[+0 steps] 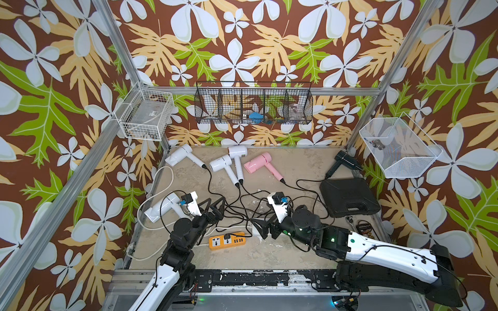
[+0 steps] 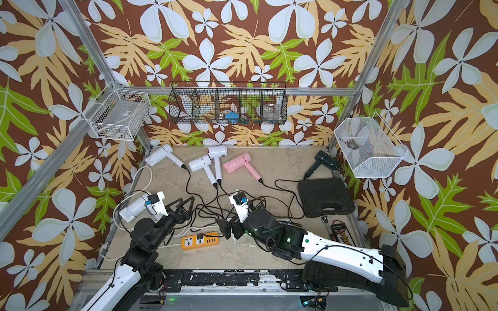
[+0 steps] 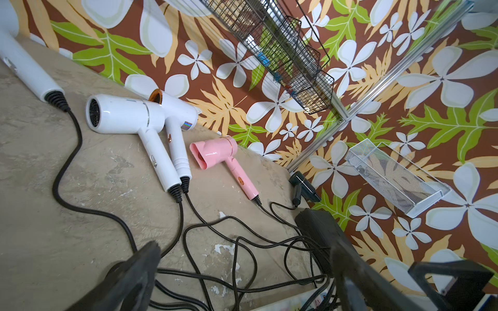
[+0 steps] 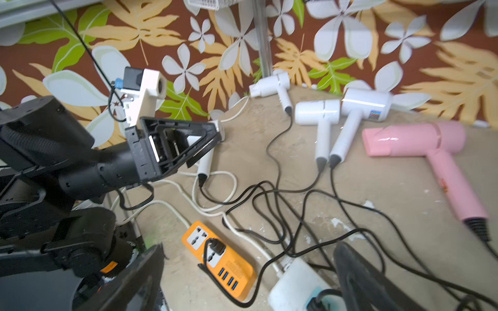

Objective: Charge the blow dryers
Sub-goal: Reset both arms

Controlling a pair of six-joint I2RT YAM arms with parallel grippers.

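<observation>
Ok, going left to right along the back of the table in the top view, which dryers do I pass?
Corner white blow dryer → white blow dryer with slanted handle → stickered white blow dryer → pink blow dryer → black blow dryer.

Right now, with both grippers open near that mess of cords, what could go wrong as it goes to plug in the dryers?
1. The black cords cross in one tangle between the left gripper and the right gripper; lifting one cord may drag others, or the pink dryer.
2. Open jaws could snag a loop.
3. A tug might unseat the plug already in the orange power strip.
</observation>
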